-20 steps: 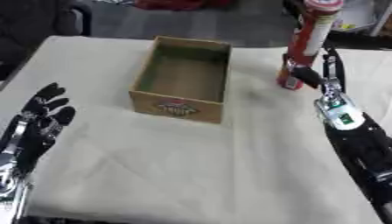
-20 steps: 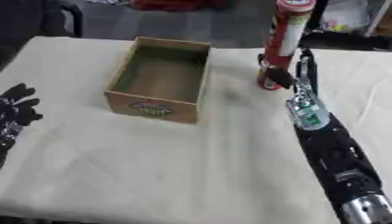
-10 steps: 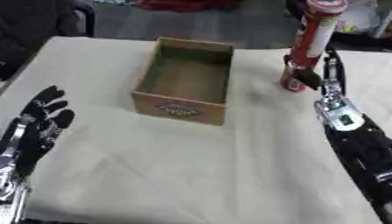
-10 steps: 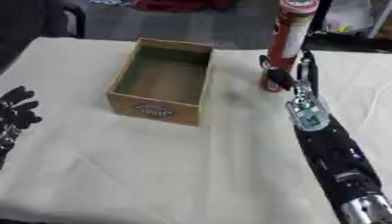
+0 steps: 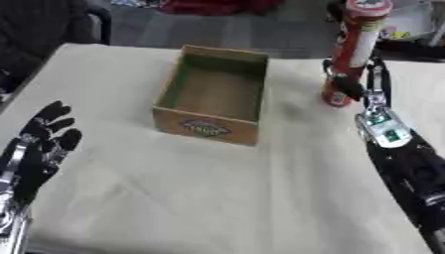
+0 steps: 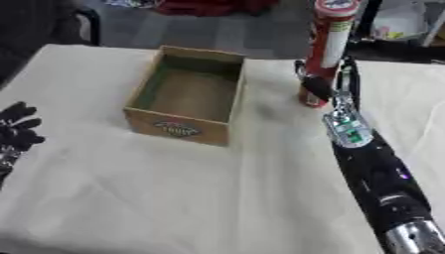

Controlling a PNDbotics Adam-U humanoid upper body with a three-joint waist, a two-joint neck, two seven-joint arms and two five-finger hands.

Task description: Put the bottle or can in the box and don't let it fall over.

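Little has changed over the last second: the right hand point(image 5: 358, 89) still curls around the base of the tall red can point(image 5: 351, 53), upright on the bench point(image 5: 217, 198) beside the empty box point(image 5: 215, 96), unlifted.

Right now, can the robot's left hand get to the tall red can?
Probably not easily. The left hand rests open at the table's near left edge, while the tall red can stands far right, beyond the box, with the right hand already at it.
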